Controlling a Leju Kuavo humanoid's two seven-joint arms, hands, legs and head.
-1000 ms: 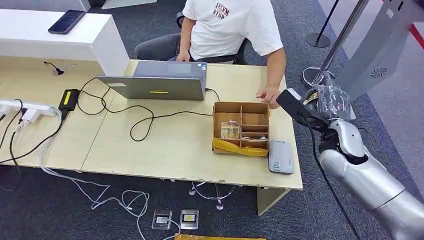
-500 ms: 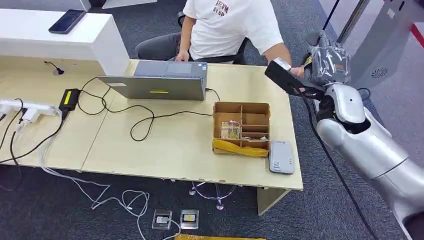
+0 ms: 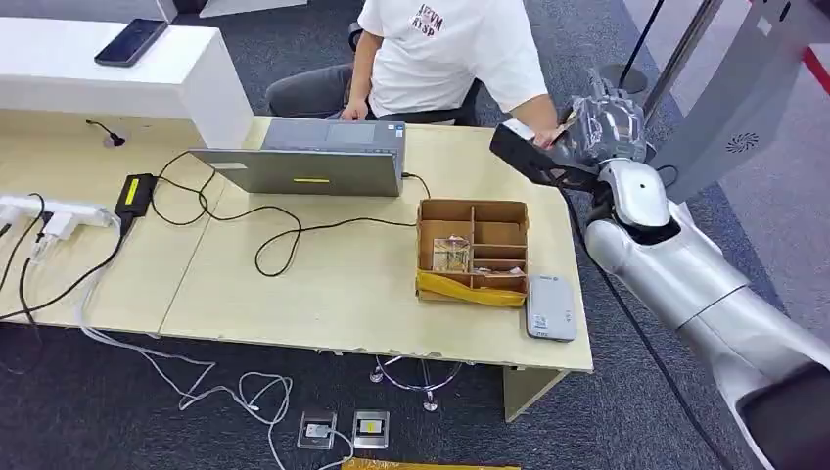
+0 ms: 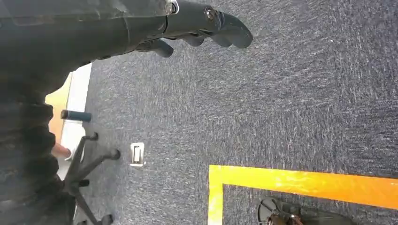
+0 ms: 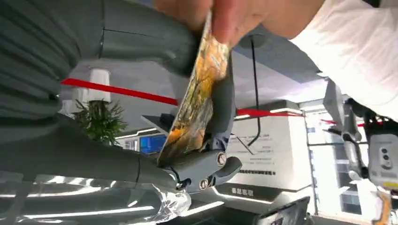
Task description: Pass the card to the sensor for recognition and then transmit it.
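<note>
- The robot's right hand (image 3: 599, 125), raised past the desk's far right corner, grasps the card (image 5: 195, 101) — a person's hand (image 5: 234, 14) pinches its other end.
- The sensor (image 3: 550, 306) lies on the desk (image 3: 323, 284) beside the cardboard organiser (image 3: 473, 252), well apart from the card.
- Judged from this, the handover is underway; whether scanning is done cannot be told.
- The left hand (image 4: 197, 23) hangs over carpet, released, fingers apart.
</note>
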